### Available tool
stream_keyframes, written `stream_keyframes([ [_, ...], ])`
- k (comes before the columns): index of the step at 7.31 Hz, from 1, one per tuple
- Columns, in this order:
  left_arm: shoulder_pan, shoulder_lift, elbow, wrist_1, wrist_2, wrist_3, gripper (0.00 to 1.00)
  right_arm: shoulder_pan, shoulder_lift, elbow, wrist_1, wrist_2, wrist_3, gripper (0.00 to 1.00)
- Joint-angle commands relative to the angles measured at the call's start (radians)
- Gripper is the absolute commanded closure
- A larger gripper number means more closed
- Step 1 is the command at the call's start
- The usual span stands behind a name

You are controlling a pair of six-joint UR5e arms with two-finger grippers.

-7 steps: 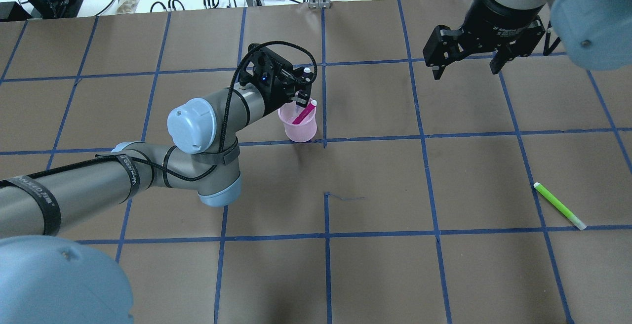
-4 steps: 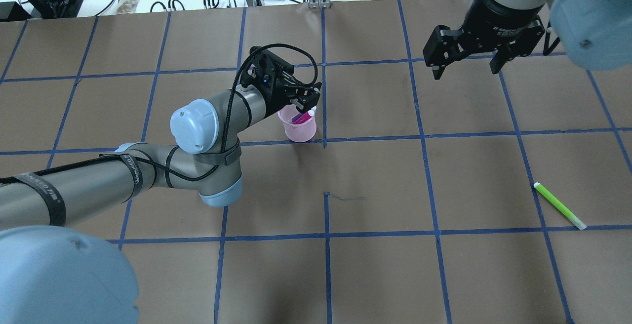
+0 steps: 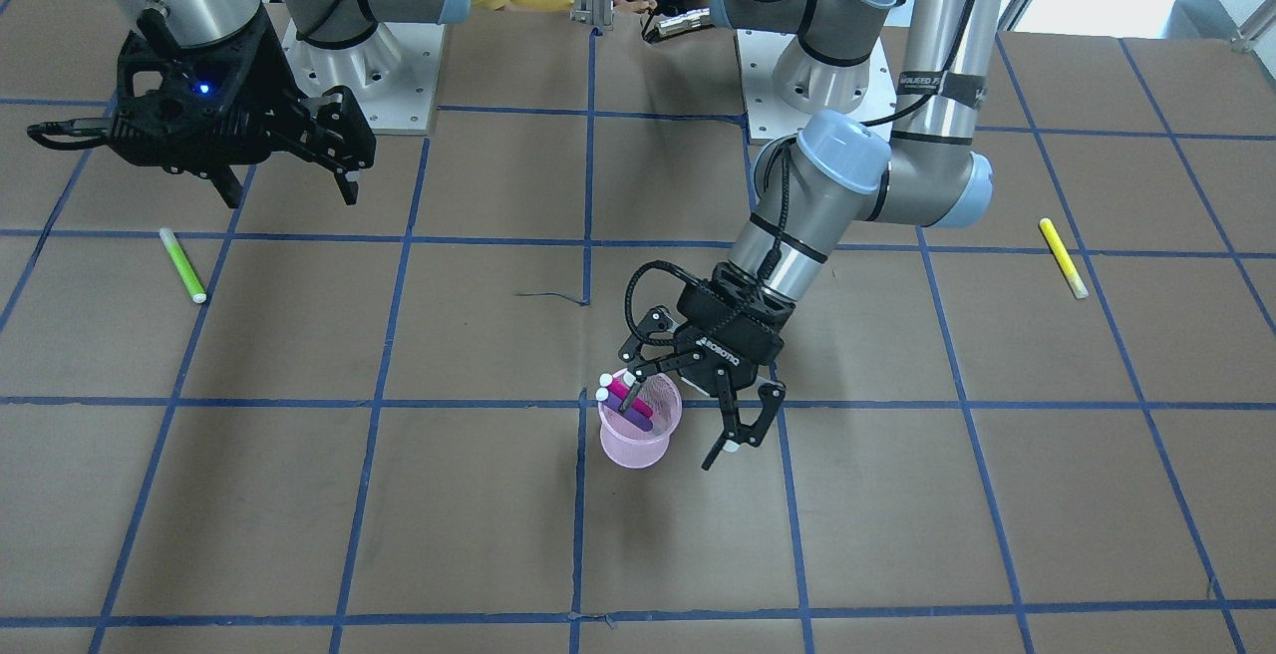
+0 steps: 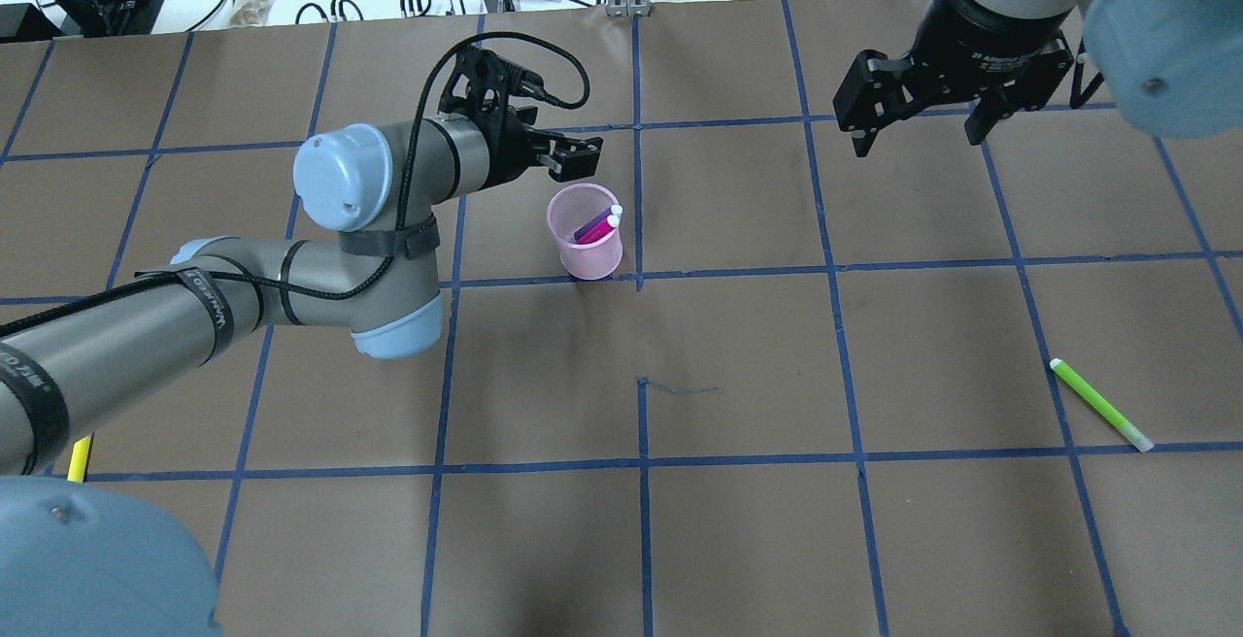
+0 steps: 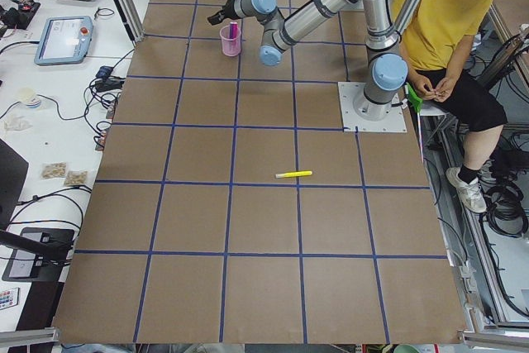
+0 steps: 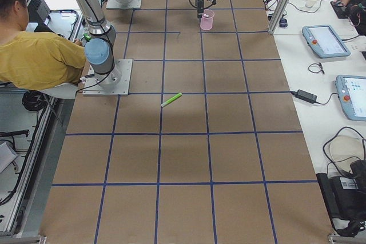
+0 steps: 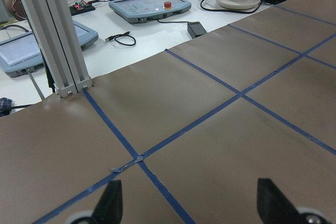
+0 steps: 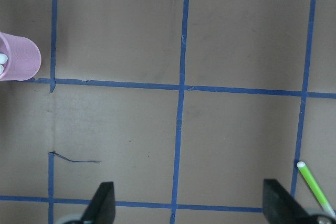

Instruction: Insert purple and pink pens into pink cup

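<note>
Pink pen (image 4: 604, 227) and purple pen (image 4: 589, 226) are lodged in the cup (image 4: 584, 251), so insertion is judged done. Left claw (image 4: 575, 155) and right claw (image 4: 916, 137) are spread empty; withdrawal remains.

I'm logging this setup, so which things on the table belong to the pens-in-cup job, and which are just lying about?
Part of the job: pink cup; pink pen and purple pen, both in the cup; left gripper, open beside the cup.

Just lying about: green pen; yellow pen. Both lie flat, far from the cup.
</note>
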State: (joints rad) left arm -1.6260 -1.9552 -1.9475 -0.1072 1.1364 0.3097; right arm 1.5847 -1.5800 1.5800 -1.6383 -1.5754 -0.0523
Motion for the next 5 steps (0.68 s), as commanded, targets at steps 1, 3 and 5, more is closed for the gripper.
stream_keyframes([
  [1, 0.064, 0.096, 0.208, -0.663, 0.092, -0.001, 0.00, 0.000, 0.000, 0.000, 0.000, 0.000, 0.000, 0.00],
  [3, 0.061, 0.183, 0.394, -1.116, 0.259, -0.009, 0.00, 0.000, 0.000, 0.000, 0.002, 0.000, 0.000, 0.00],
  [5, 0.010, 0.263, 0.433, -1.270, 0.403, -0.145, 0.00, -0.002, 0.005, 0.000, 0.002, 0.000, -0.001, 0.00],
])
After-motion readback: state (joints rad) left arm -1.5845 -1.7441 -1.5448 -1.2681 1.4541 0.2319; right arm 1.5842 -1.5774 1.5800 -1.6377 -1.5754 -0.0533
